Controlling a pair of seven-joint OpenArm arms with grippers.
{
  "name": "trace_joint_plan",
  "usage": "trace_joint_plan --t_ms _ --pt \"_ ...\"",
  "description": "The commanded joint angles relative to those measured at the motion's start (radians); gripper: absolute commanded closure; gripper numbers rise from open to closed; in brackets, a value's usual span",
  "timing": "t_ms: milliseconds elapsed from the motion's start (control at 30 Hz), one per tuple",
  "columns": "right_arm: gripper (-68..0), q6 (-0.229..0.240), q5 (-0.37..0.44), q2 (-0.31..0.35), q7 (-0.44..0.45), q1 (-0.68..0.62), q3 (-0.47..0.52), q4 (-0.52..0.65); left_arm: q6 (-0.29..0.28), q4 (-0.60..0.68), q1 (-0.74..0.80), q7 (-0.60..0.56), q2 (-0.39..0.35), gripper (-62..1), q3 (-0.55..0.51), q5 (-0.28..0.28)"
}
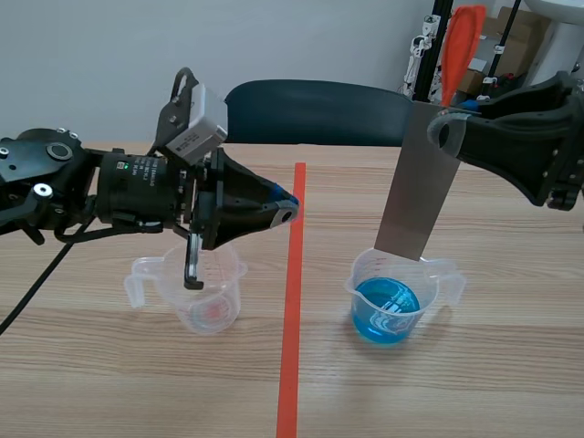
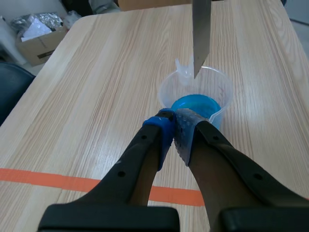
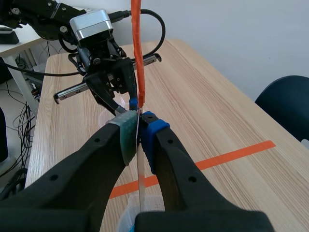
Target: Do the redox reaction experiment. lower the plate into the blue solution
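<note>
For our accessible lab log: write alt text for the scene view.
The right pincer holds a grey plate nearly upright, its lower end at the rim of a clear beaker of blue solution, not yet dipped. The left pincer, shut, hangs by a second beaker.

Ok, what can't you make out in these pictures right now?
Right wrist view: the beaker of blue solution is almost hidden under the right gripper.
Left wrist view: the plate runs past the edge, so its grip is unseen.
Scene view: the pinkish spot in the other beaker is too small to identify.
</note>
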Motion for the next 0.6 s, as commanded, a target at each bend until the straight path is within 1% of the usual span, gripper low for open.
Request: trace_joint_plan --t_ms 0,133,300,400,567 --pt "-0.6 0.008 0.018 0.005 0.021 0.014 0.016 0.003 -0.002 0.013 0.002 -0.015 -0.033 -2.7 0.000 -0.029" --pt "-0.6 0.008 0.014 0.005 0.014 0.014 0.016 0.003 -0.002 0.013 0.031 -0.032 -0.093 -2.7 -0.003 -0.032" --pt "-0.6 0.008 0.014 0.005 0.010 0.014 0.016 0.003 -0.002 0.013 0.098 -0.133 -0.198 -2.7 -0.010 -0.039" --pt "-0.6 0.008 0.013 0.005 0.007 0.014 0.016 0.003 -0.002 0.013 0.161 -0.188 -0.258 -2.7 -0.047 -0.039" --pt "-0.6 0.008 0.007 0.005 -0.001 0.014 0.016 0.003 -0.002 0.013 0.294 -0.267 -0.338 -2.7 -0.133 -0.039"
